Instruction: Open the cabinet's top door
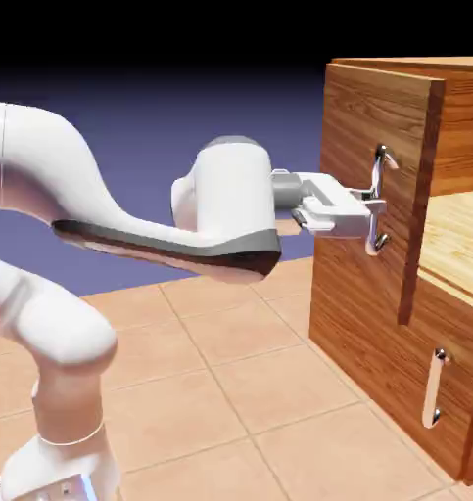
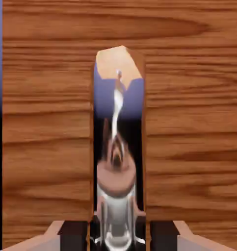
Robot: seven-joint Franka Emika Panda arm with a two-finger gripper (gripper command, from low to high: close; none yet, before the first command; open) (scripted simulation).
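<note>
Grip on the handle: gripper (image 1: 375,207) clenched on the top door's silver bar handle (image 1: 379,201), the bar caught between the two fingertips about midway along its length. In the hand view the mirrored bar (image 2: 116,162) fills the middle straight ahead of the fingers, with wood grain on either side. Top door (image 1: 377,186) stands directly in front of the gripper, already swung somewhat clear of the cabinet (image 1: 377,372); pale interior shows beyond its far edge. Step in hand, by my reading, is the pull, with the door part-open and not yet wide. Next move likely calls for drawing the hand back toward the arm along an arc that follows the hinge, wrist turning with the panel so the bar does not slip out. Handle's long axis runs upright, crosswise to the level, door-facing gripper. Door face points toward the arm. Lower panel's small handle (image 1: 435,388) sits well below the gripper, untouched.
</note>
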